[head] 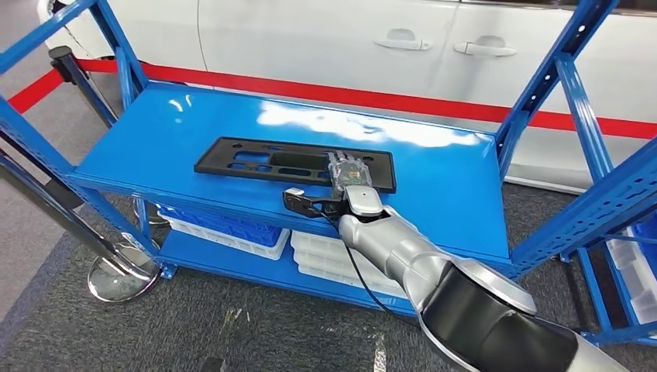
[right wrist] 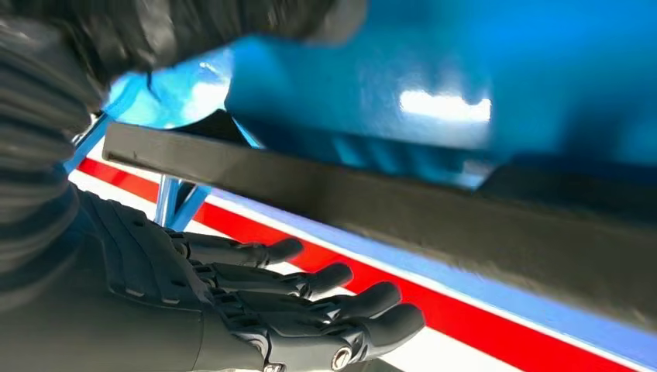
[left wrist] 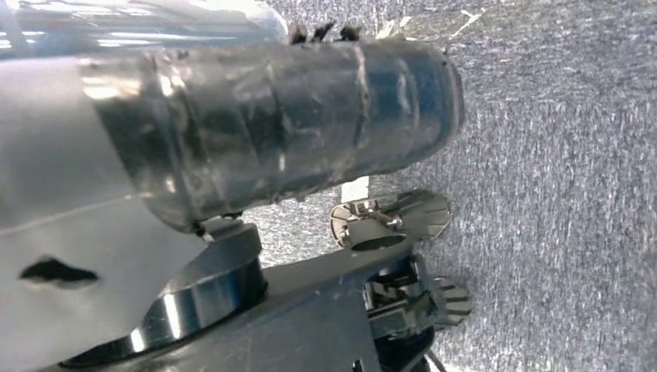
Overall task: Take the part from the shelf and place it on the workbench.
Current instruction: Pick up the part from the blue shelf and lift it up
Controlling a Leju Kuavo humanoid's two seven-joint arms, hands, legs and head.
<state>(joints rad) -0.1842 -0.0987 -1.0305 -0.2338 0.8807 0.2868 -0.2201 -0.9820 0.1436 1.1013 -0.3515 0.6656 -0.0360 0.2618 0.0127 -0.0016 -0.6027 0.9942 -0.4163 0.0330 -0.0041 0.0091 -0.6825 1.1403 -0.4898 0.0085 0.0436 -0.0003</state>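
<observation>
A flat black part [head: 263, 161] with several cut-outs lies on the top board of the blue shelf [head: 155, 147]. My right hand [head: 349, 180] reaches in from the front and rests over the part's right portion, fingers stretched across its top. In the right wrist view the part's dark edge [right wrist: 387, 209] runs between the thumb and the straight, spread fingers [right wrist: 310, 310]; they are not closed around it. The left wrist view looks down at grey carpet past a dark taped cover [left wrist: 279, 116], and the left hand's fingers are partly hidden.
Blue uprights [head: 577, 93] frame the shelf on both sides. Blue and white trays [head: 225, 229] sit on the lower board. A stanchion base [head: 120, 275] stands at the front left, a red barrier belt [head: 349, 97] and a white car [head: 349, 39] behind. Another rack [head: 627, 256] is at the right.
</observation>
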